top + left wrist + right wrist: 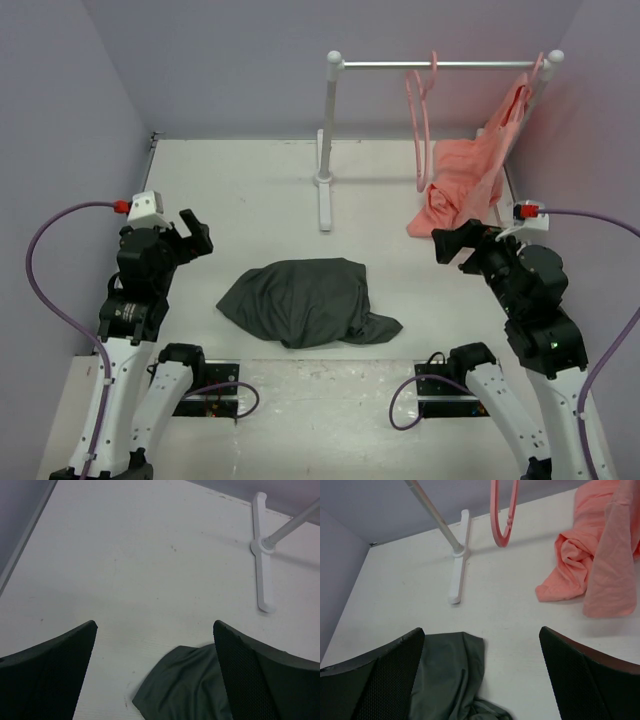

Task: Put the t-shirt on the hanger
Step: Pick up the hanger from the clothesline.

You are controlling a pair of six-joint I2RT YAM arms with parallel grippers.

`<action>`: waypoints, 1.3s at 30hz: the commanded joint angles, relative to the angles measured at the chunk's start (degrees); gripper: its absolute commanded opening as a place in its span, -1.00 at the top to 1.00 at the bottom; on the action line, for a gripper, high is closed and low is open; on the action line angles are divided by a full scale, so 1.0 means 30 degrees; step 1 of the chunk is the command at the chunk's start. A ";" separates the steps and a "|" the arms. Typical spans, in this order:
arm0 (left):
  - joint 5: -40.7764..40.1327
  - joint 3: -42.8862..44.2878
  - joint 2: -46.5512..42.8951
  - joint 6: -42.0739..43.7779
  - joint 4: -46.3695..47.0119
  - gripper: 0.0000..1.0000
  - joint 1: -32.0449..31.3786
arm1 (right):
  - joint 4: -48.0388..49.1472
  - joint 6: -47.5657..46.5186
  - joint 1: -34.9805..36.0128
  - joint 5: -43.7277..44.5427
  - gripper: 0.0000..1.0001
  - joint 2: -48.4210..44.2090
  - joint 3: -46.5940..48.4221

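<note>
- You had no step of the task done. The t-shirt [305, 300] lay crumpled in a heap on the desk [240, 190], near the middle and toward 6 o'clock, with neither arm touching it.
- The hanger [502, 544] hung bare on the rack [380, 65], at about 1 o'clock from the t-shirt and well apart from it.
- Your left gripper [198, 232] hovered at 9 o'clock of the t-shirt, jaws spread wide and holding nothing.
- Your right gripper [452, 245] hovered at 3 o'clock, likewise wide and empty.
- By my judgement everything was left to do: bring hanger and t-shirt together, open the cloth, and thread it on.
- The desk was flat, matte white with a few faint specks, and lilac walls [230, 70] closed it in on three sides.
- A salmon garment [465, 185] hung from the rack's right end, its lower part pooled on the desk.
</note>
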 commanded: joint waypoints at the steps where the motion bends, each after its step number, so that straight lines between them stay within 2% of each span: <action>1: 0.0315 -0.0164 -0.0185 0.0048 0.0986 -1.00 -0.0005 | 0.0590 0.0487 -0.0053 -0.0243 -0.98 0.0143 -0.0272; 8: 0.1049 -0.0340 -0.0156 0.0135 0.1279 -1.00 -0.0035 | 0.1817 0.1058 -0.0053 -0.0491 -0.97 0.0177 -0.0624; 12: 0.1029 -0.0378 -0.0210 0.0135 0.1347 -1.00 -0.0034 | 0.2228 0.1108 -0.0080 -0.1373 -0.97 0.2154 0.0114; 17: 0.1238 -0.0486 -0.0039 0.0187 0.1543 -1.00 -0.0005 | 0.0244 -0.0204 0.0254 -0.0677 -0.97 0.8945 0.5397; 20: 0.1246 -0.0553 -0.0167 0.0194 0.1535 -1.00 -0.0005 | -0.1386 -0.1120 0.1295 0.2794 -0.98 1.2941 0.8884; 24: 0.1254 -0.0626 -0.0442 0.0171 0.1566 -1.00 -0.0005 | -0.1663 -0.2111 0.1500 0.6033 -0.96 1.6940 1.2178; 26: 0.1257 -0.0662 -0.0445 0.0166 0.1600 -1.00 -0.0034 | -0.2482 -0.2758 0.1471 0.7077 -0.86 1.8583 1.4460; 27: 0.1296 -0.0662 -0.0386 0.0186 0.1581 -1.00 -0.0035 | -0.2546 -0.3171 0.1470 0.7122 -0.73 1.9370 1.5136; 30: 0.1392 -0.0640 -0.0382 0.0194 0.1580 -1.00 -0.0035 | -0.2544 -0.4155 0.1456 0.7169 -0.48 2.1277 1.6381; 33: 0.1465 -0.0665 -0.0452 0.0194 0.1631 -1.00 -0.0035 | -0.2541 -0.4545 0.1385 0.6894 -0.35 2.2348 1.7314; 35: 0.1517 -0.0691 -0.0478 0.0194 0.1631 -1.00 -0.0035 | -0.2511 -0.4493 0.1132 0.5923 -0.14 2.2625 1.7417; 37: 0.1586 -0.0691 -0.0410 0.0217 0.1654 -1.00 -0.0035 | -0.2259 -0.4357 0.0782 0.4757 0.22 2.2769 1.7212; 39: 0.1666 -0.0684 -0.0390 0.0231 0.1661 -1.00 -0.0035 | -0.1899 -0.4068 0.0515 0.3825 0.35 2.2716 1.6864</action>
